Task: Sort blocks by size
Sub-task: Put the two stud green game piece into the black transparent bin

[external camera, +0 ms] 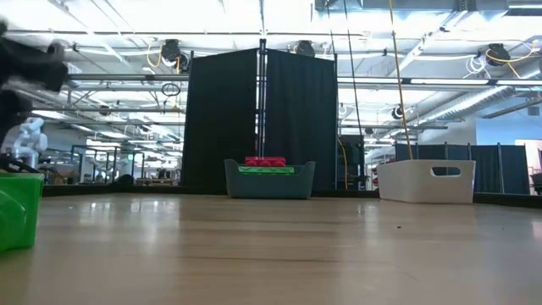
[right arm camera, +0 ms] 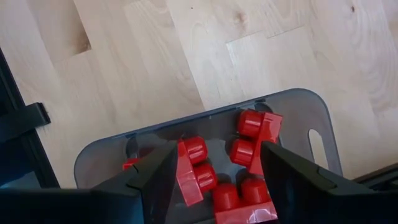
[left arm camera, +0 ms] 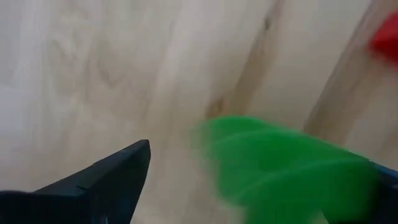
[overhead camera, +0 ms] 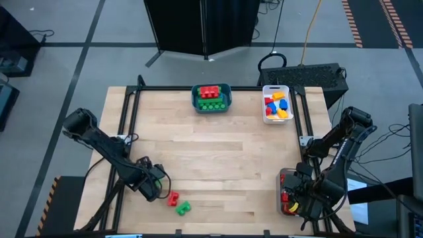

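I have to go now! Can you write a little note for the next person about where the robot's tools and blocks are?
Left tool: open, at the table's near edge beside a loose red block and two green blocks.
Right tool: open over the clear bin with red blocks, holding nothing.
Done: teal bin holds red and green blocks; white bin holds mixed ones.
Left: sort those three loose blocks.

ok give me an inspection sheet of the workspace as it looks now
surface: bare wooden table.
job's things: red block and two green blocks loose at the near edge; red and green blocks in the teal bin; mixed colours in the white bin; red blocks in the clear bin.
clutter: nothing seen.
grippers: left gripper open beside the loose blocks; right gripper open over the clear bin, holding nothing.
cables: yellow cable on the floor.
surroundings: black curtain behind the table.
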